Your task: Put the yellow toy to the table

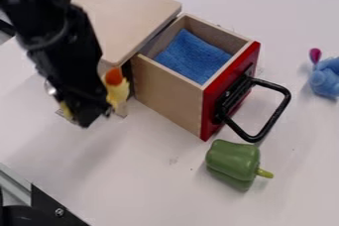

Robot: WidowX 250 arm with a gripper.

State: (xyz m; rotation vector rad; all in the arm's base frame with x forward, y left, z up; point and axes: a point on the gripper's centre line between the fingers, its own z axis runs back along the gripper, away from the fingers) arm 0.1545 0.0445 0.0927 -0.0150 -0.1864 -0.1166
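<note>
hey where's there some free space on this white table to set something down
Bare white tabletop lies picture-left of the green bell pepper, and beyond the red-fronted wooden box toward the far edge. It's crowded where the black robot arm, orange-topped yellow toy and box bunch together, and between the box's black handle and the pepper.

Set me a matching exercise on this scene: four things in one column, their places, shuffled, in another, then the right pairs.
Things
1. yellow toy
2. green pepper
3. blue cloth
4. black handle

Places
A. inside the open wooden box
B. attached to the red panel
C. next to the black arm
D. lying on the white table

Right pairs: 1-C, 2-D, 3-A, 4-B
</note>
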